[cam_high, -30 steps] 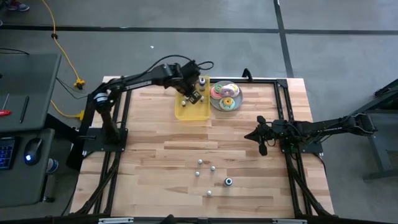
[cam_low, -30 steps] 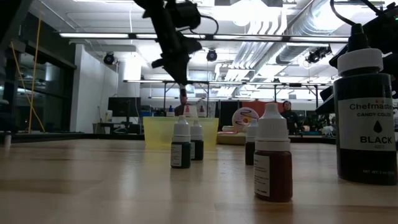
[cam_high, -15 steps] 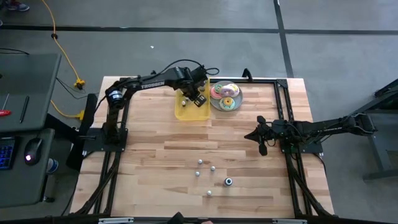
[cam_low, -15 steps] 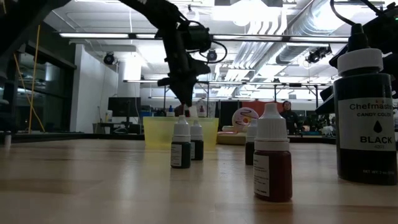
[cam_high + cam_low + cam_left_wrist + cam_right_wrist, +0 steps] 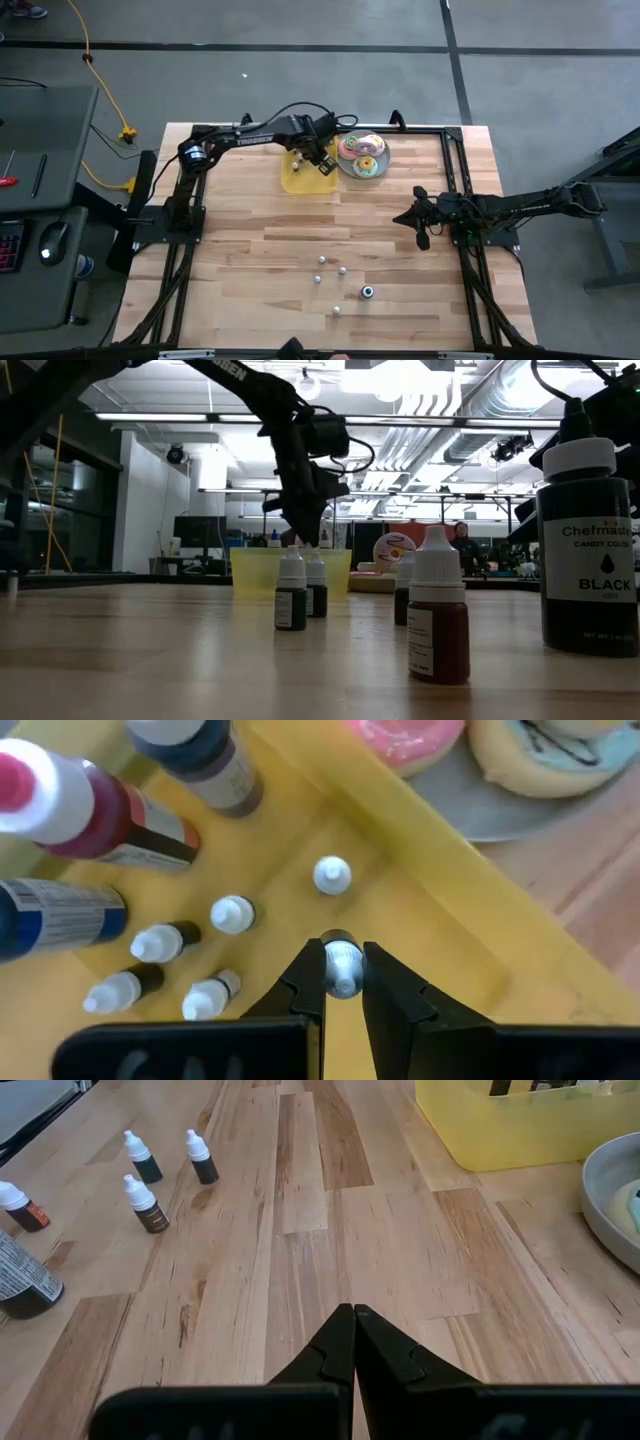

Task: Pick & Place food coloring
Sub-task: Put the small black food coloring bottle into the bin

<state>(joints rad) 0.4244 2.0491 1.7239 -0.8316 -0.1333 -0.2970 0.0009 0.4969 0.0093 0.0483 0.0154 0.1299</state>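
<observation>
Several food coloring bottles [image 5: 232,914] already lodged in yellow tray [image 5: 440,935]; five more left standing on table [image 5: 250,260] near front edge, among them large black-labelled bottle [image 5: 588,550]. Task judged partly done. Left hand [image 5: 342,982] held low over tray, fingers clamped on small white-capped bottle [image 5: 342,960], not yet released. Right hand [image 5: 353,1342] parked over bare table, fingers pressed together, nothing held.
</observation>
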